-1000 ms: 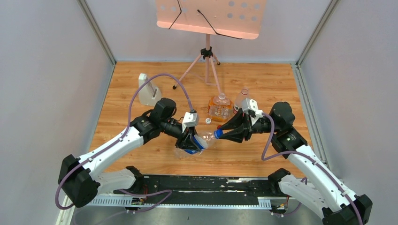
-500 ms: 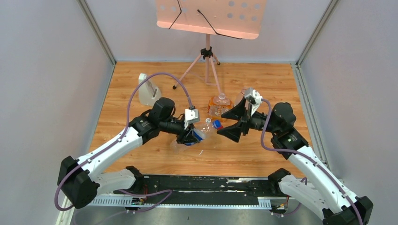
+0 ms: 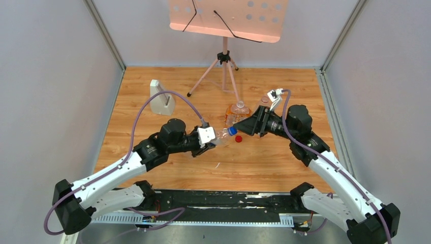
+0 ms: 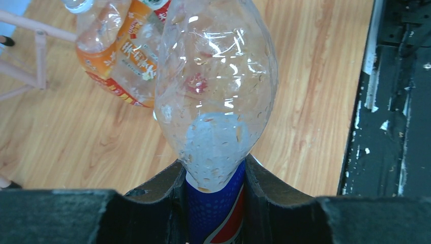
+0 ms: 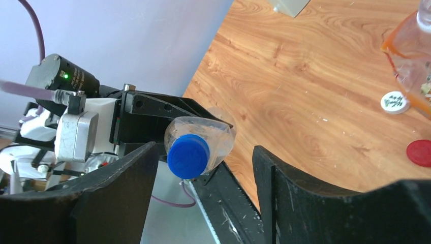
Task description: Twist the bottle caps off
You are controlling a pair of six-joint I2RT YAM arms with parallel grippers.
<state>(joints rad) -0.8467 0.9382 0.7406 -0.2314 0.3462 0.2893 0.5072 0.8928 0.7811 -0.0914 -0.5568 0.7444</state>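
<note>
My left gripper point(image 3: 209, 138) is shut on the Pepsi bottle point(image 3: 219, 135) at its blue label point(image 4: 216, 213) and holds it off the table, neck pointing right. Its blue cap point(image 3: 232, 130) is on the neck. My right gripper point(image 3: 247, 126) is open, with the blue cap point(image 5: 188, 156) between its jaws and apart from both. A red cap point(image 3: 238, 138) and a white cap point(image 5: 394, 102) lie loose on the table. The squat orange-labelled bottle point(image 3: 237, 113) stands capless behind. The third bottle point(image 3: 264, 101) is mostly hidden behind my right wrist.
A pale grey upright block point(image 3: 161, 97) stands at the back left. A pink music stand's tripod point(image 3: 223, 63) stands at the back middle. Grey walls close in both sides. A black rail point(image 3: 223, 198) runs along the near edge.
My right gripper let go of the blue cap, opened and moved toward the back of the table. My left arm swung the Pepsi bottle toward the back of the table. The red cap came into view.
</note>
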